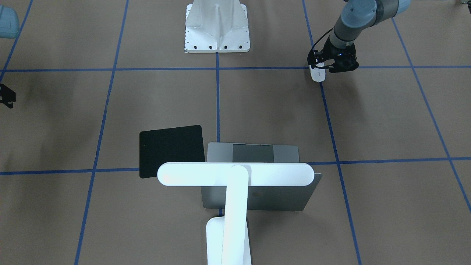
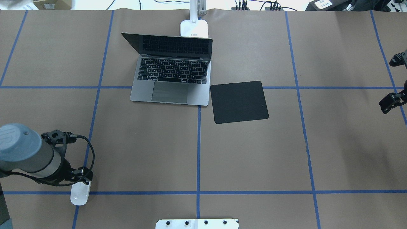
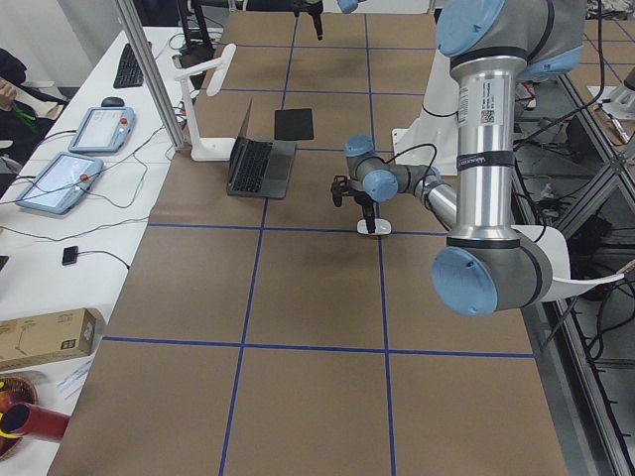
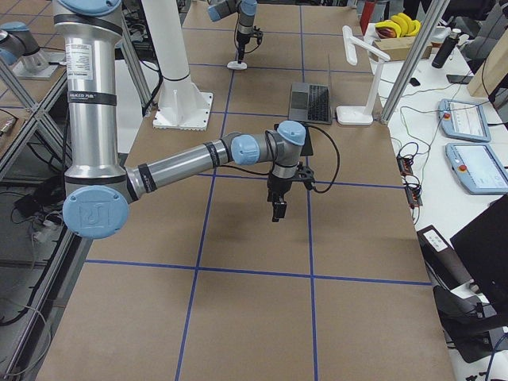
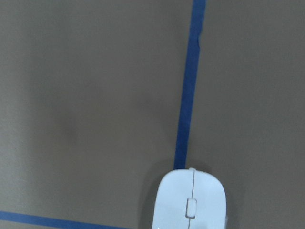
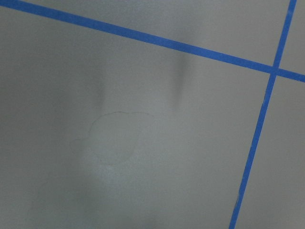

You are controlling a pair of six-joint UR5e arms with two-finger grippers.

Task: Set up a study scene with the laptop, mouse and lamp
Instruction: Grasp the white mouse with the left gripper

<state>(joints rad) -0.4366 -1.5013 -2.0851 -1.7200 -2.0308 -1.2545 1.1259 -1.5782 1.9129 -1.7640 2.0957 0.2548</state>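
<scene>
Brown paper crossed by blue tape lines covers the desk [image 2: 254,159]. At its robot side stands a white bolted pedestal [image 1: 217,25], between the two arms.

Well ahead of the left tool [image 1: 320,64], and over toward the right arm's side, the lamp [image 1: 235,175] stands at the desk's far edge. Its base is behind the laptop's lid, its arm rises over the lid, and its long bar head runs crosswise, parallel to the hinge.

The laptop [image 2: 173,81] lies open just in front of the lamp. Its long axis is across the desk, with the keys and trackpad facing the robot and the hinge away from it. A black mat [image 2: 239,101] lies flat just beside the laptop's corner, on the side nearer the right tool [image 4: 278,210].

That tool hangs above bare paper, well apart from everything; its fingers stand wide open.

The left tool is down over the mouse [image 2: 79,195], covering the end farther from the robot. It is spread wide, not pinching the mouse. The mouse lies on a tape crossing, its long axis along the line that runs away from the robot. Its end bearing the thin line points away from the robot.
</scene>
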